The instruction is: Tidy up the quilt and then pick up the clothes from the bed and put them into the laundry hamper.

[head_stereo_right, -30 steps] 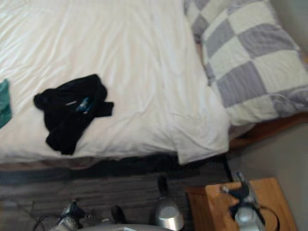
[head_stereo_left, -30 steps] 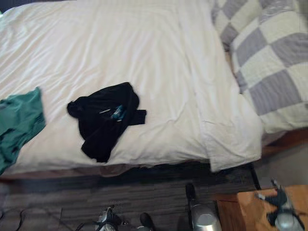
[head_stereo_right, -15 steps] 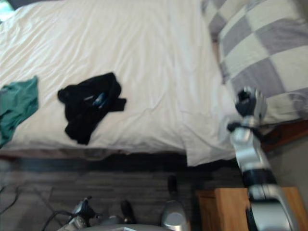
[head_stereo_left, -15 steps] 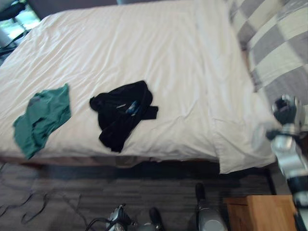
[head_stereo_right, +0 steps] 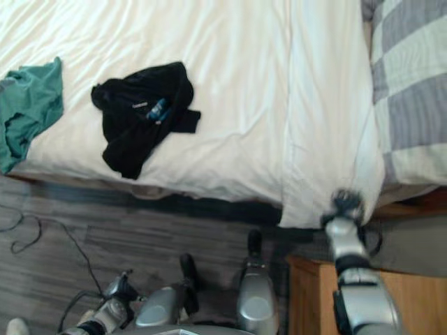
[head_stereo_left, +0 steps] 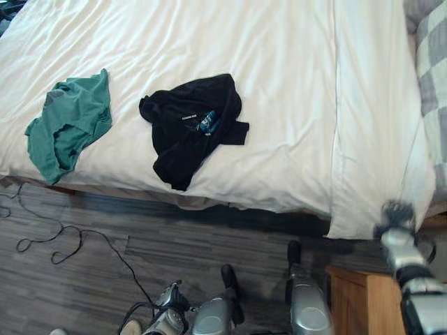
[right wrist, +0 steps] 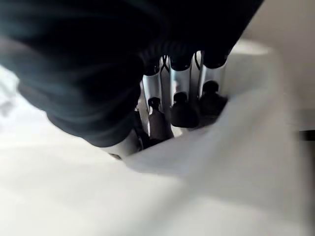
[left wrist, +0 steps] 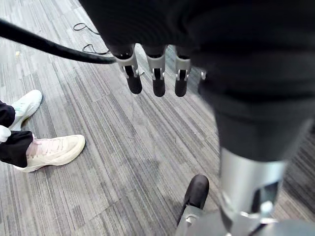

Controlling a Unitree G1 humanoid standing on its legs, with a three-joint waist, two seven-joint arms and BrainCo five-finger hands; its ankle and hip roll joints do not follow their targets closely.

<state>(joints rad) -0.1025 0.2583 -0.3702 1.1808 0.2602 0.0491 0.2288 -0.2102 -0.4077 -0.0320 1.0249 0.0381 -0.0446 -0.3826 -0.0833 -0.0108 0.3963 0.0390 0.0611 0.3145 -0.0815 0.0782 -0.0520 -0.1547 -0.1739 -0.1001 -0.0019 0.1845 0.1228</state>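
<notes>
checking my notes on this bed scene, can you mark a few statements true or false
1. The black garment lies on the white quilt. True.
2. The green garment sits on top of the black garment. False: they lie apart, the green one nearer the bed's left end.
3. The right robot hand is at the quilt's hanging corner, fingers curled on the cloth. True.
4. The left robot hand holds the black garment. False: it hangs over the floor with straight fingers, holding nothing.
5. A person's shoes stand on the floor. True.

A checkered pillow (head_stereo_right: pixel 412 98) lies at the head of the bed (head_stereo_left: pixel 293 105). A wooden nightstand (head_stereo_right: pixel 398 300) stands beside the bed. A person's shoes (left wrist: pixel 47 150) rest on the floor (left wrist: pixel 123 147).
</notes>
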